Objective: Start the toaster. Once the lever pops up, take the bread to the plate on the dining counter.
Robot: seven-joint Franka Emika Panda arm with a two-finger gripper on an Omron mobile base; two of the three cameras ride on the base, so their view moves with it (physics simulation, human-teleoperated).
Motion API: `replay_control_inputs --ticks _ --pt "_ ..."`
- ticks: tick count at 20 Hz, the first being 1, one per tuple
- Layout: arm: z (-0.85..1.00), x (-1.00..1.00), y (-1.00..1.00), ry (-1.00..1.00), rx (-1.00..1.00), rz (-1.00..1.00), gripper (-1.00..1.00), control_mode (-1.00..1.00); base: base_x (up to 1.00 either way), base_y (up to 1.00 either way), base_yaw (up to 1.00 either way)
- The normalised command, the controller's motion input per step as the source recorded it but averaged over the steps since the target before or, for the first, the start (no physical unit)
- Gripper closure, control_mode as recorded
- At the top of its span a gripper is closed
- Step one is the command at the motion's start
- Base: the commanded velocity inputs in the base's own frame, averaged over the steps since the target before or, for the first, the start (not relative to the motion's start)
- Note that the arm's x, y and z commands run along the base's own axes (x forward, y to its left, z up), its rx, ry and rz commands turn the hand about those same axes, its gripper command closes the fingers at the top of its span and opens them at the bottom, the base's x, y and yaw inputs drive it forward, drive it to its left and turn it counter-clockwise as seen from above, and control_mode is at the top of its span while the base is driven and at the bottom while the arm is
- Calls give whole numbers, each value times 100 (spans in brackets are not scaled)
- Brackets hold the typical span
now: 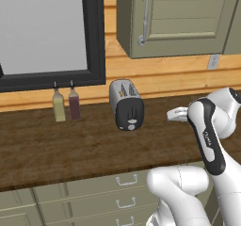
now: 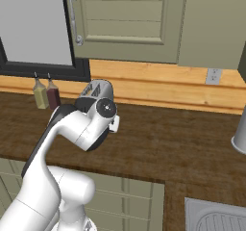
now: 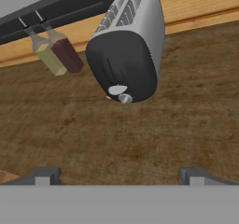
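The silver toaster [image 1: 126, 105] [image 3: 126, 45] stands on the dark wooden worktop near the wall, its black face toward me. A white dial [image 3: 117, 90] sits low on that face, below a thin vertical slot [image 3: 110, 71]; the lever's knob is too small to make out. I cannot tell the bread in the top slots [image 3: 122, 10]. My gripper [image 3: 119, 176] hovers over the worktop in front of the toaster, apart from it and open, with nothing between its fingertips [image 3: 44, 175]. The hand [image 1: 178, 114] is right of the toaster. The plate and dining counter are out of view.
Two slim bottles [image 1: 59, 106] [image 1: 74, 104] stand left of the toaster under a black-framed window [image 1: 96, 36]. Wall cabinets [image 1: 174, 18] hang above. A grey vessel [image 2: 240, 134] and a sink [image 2: 216, 218] lie to the right. Drawers [image 1: 127, 180] run below the worktop edge.
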Motion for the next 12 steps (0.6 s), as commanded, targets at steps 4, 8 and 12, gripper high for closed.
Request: replay_control_inputs --ticks 4,8,12 --pt "0 0 0 0 0 0 -100 -100 0 0 0" --pt "0 0 0 0 0 0 -100 -100 0 0 0" --pt "0 0 0 0 0 0 -100 -100 0 0 0"
